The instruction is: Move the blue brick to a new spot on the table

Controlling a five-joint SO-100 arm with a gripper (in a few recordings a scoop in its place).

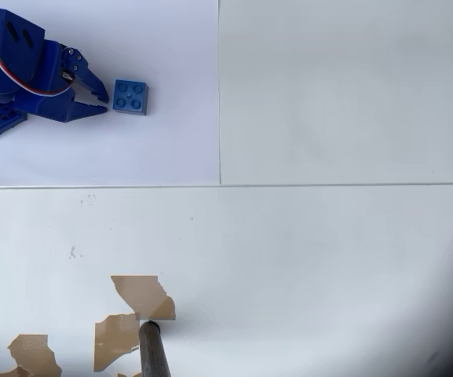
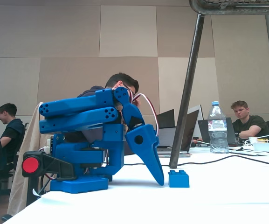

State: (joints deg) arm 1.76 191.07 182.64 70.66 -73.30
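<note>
One blue brick (image 1: pixel 130 96) just beside parted fingers (image 1: pixel 100 96); dark pole (image 1: pixel 154 351) well apart.

In the overhead view the brick (image 1: pixel 130 96) sits on the worktop (image 1: pixel 328 251) near its top-left corner, just right of the tool (image 1: pixel 99 99), whose tips point at it.

Blue brick, upright on the bench.
We find the blue brick (image 1: pixel 130 96), small, square, four studs up, flat on the paler sheet of the white bench (image 1: pixel 305 236), near its upper-left corner in the overhead view; chipped brown patches lie well apart.
</note>
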